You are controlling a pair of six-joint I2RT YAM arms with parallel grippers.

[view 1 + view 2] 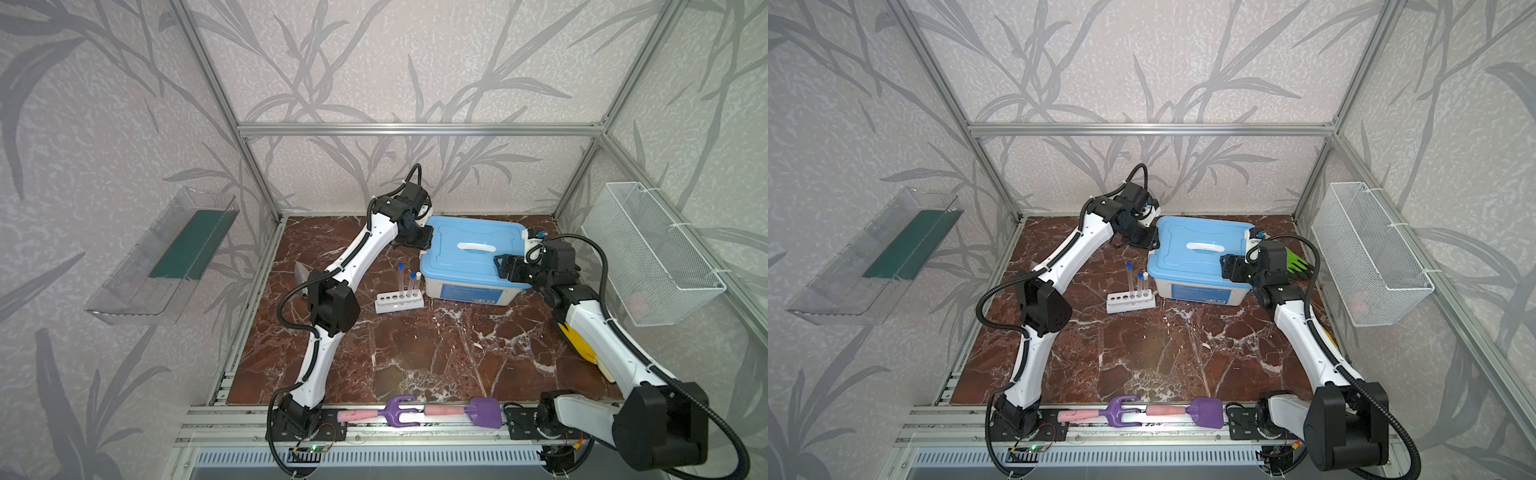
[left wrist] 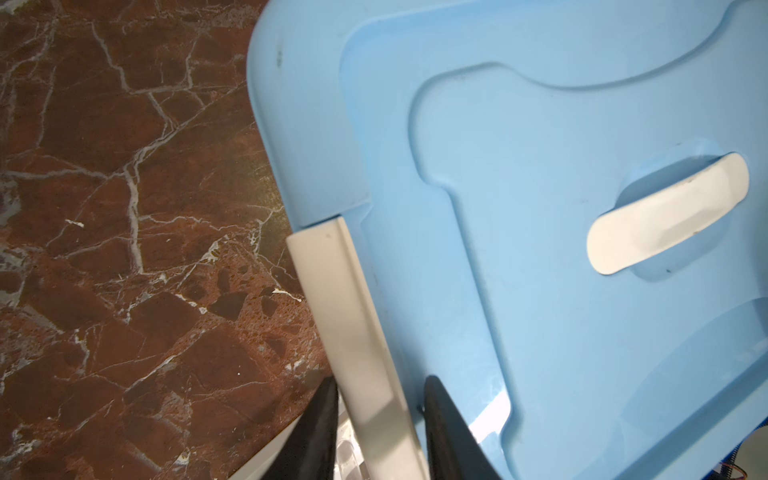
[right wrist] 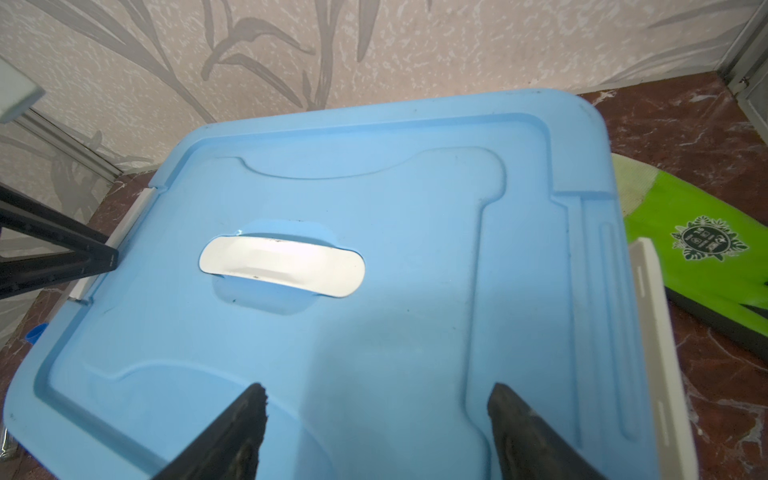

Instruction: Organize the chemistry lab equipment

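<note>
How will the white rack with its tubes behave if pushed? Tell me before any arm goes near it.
Likely tippy: the test tubes stand far taller than the low white rack, all at one end. It would probably slide easily on the polished table. The clear tubes may be fragile; glass or plastic, I cannot tell.

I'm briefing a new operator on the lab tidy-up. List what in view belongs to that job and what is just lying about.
Job: blue-capped test tubes; white six-hole rack; blue-lidded box, likely the storage.

Lying about: purple garden fork; purple spade; green glove; yellow glove; wire basket; clear wall shelf.
</note>
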